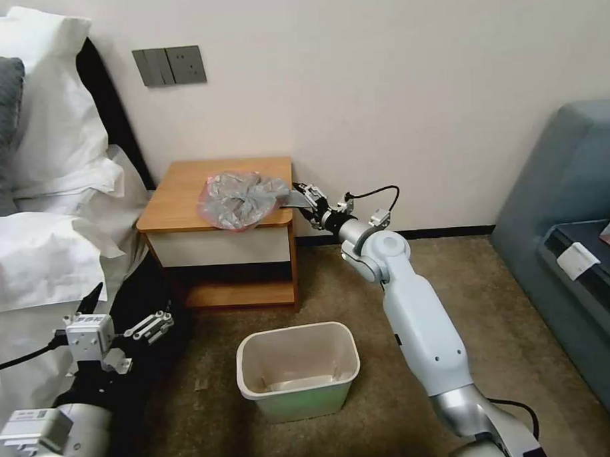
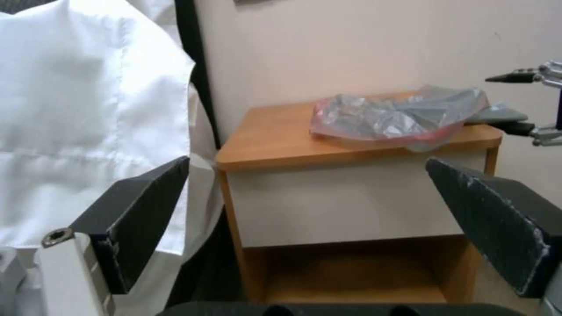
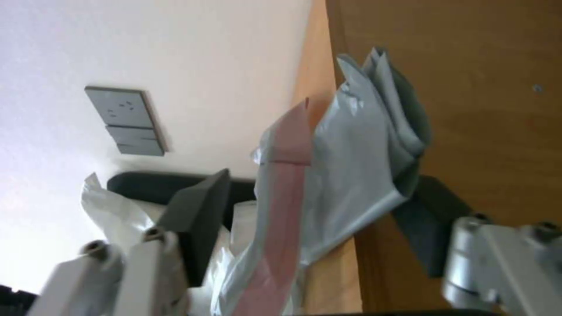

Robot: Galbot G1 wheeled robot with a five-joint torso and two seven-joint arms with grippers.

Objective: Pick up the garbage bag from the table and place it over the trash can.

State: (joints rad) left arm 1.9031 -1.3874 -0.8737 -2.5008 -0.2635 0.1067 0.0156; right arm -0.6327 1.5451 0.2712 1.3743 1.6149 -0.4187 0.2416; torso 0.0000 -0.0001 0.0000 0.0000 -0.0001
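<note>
While the left gripper (image 1: 118, 315) idles wide open, the right gripper's (image 1: 298, 197) parted jaws straddle the garbage bag (image 1: 240, 199) edge unclosed.

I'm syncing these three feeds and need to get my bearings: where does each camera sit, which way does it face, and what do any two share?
Head view: high on the robot, looking down at the table, trash can, both arms.
Left wrist view: low beside the bed, facing the table's front; left gripper open.
Right wrist view: at the table's edge; right gripper open around the garbage bag.
All three share the bag and table.
</note>
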